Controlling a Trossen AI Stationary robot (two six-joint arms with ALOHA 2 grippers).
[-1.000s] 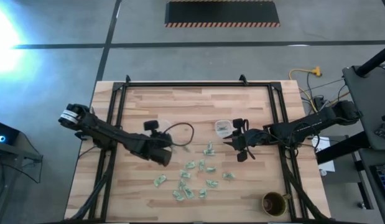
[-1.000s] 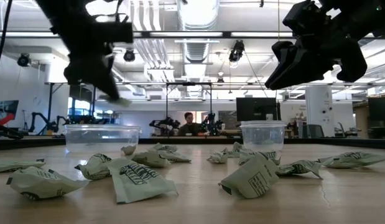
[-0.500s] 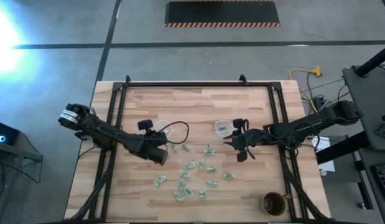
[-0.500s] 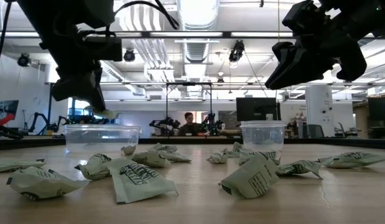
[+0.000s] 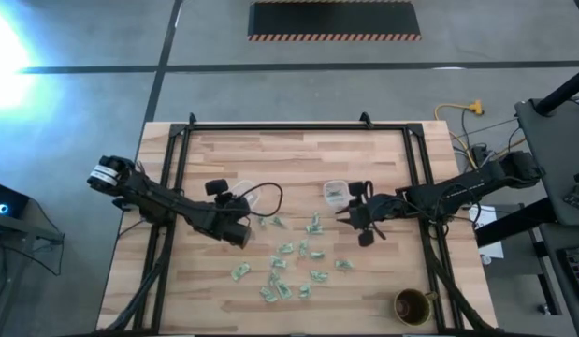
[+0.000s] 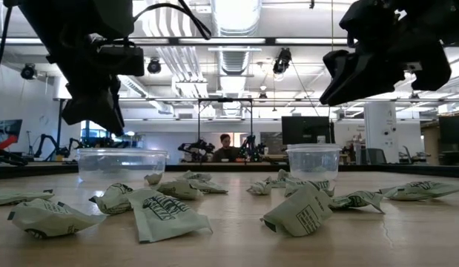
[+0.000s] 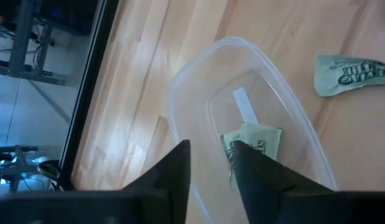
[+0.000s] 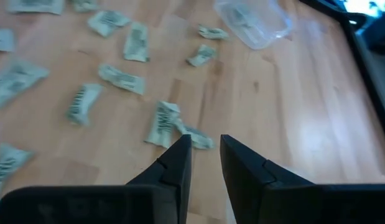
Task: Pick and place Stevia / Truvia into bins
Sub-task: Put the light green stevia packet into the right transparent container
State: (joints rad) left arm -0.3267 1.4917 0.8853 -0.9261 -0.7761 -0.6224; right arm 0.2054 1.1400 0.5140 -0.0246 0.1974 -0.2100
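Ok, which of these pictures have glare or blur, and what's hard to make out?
High view: strong white glare in the upper left corner, over the floor; the table is evenly lit. Low view: bright ceiling lights leave both arms as dark silhouettes. Right wrist view: soft all over, so the packets look smeared. Left wrist view: the clear tub shows pale reflections, and the packet inside is hard to read.

The left gripper's (image 7: 211, 165) fingers hide part of the packet (image 7: 254, 142) in the bin (image 7: 180, 99).
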